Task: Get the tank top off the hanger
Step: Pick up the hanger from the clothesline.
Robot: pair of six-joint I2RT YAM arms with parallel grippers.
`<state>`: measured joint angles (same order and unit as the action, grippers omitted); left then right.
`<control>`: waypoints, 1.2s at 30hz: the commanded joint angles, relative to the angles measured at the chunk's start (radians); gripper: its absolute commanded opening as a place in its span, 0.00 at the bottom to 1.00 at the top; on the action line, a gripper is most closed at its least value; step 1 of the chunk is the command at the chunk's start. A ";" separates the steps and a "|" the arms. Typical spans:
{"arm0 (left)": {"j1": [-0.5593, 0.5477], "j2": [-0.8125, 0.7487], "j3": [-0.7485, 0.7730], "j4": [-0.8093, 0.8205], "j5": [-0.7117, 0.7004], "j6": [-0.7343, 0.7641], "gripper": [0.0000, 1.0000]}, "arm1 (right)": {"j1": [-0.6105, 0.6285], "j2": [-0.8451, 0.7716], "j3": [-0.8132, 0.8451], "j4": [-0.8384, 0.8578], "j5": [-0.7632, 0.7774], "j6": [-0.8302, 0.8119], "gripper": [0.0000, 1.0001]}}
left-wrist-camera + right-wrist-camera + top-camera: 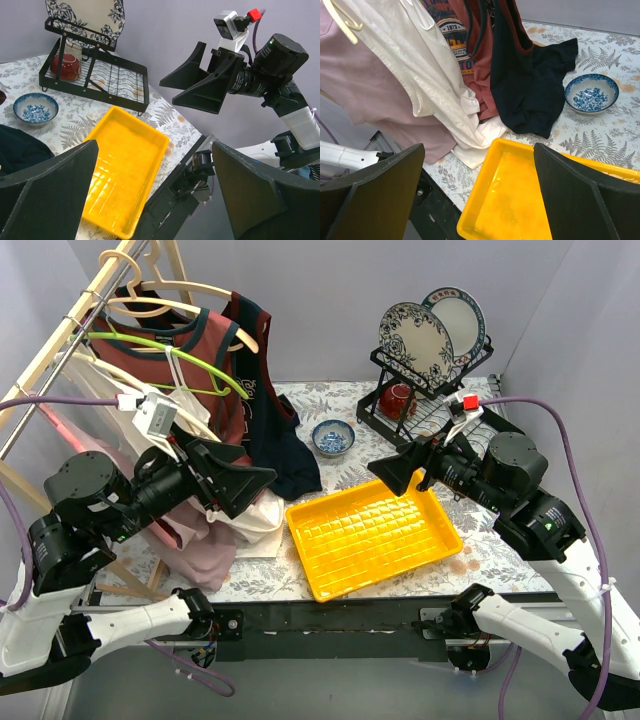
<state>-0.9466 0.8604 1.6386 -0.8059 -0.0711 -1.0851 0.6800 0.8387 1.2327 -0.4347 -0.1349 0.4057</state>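
The tank top (213, 362) is maroon with navy trim. It hangs on a cream hanger (195, 308) on the wooden rack at the left, and the hem of a separate navy tank top behind it rests on the table. It also shows in the right wrist view (530, 85). My left gripper (247, 480) is open and empty, level with the lower garments just left of the tray; in its own view (155, 192) it faces the right arm. My right gripper (398, 472) is open and empty above the tray's far right side; its own view (480, 195) faces the clothes.
A white shirt (420, 65) and a pink garment (365, 95) hang beside the tank top, near a green hanger (170, 348). A yellow tray (372, 532) lies at the table centre, with a blue bowl (332, 437) behind it. A dish rack (425, 405) with plates and a red cup (398, 398) stands at the back right.
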 commanded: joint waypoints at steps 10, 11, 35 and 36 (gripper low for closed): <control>-0.004 0.153 0.381 -0.004 -0.004 0.067 0.98 | 0.000 0.101 0.089 0.128 -0.187 0.021 0.90; -0.004 0.163 0.403 0.007 0.002 0.064 0.98 | 0.007 0.150 0.106 0.155 -0.213 0.044 0.89; -0.006 0.034 0.547 -0.039 -0.119 0.036 0.98 | 0.765 0.812 0.712 0.425 0.330 -0.100 0.74; -0.004 0.031 0.547 -0.042 -0.124 0.036 0.98 | 0.774 0.823 0.711 0.454 0.357 -0.128 0.74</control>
<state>-0.9470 0.8631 2.1777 -0.7887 -0.1635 -1.0554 1.4105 1.6218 1.8919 -0.1356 0.0940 0.3573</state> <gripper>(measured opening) 0.982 0.739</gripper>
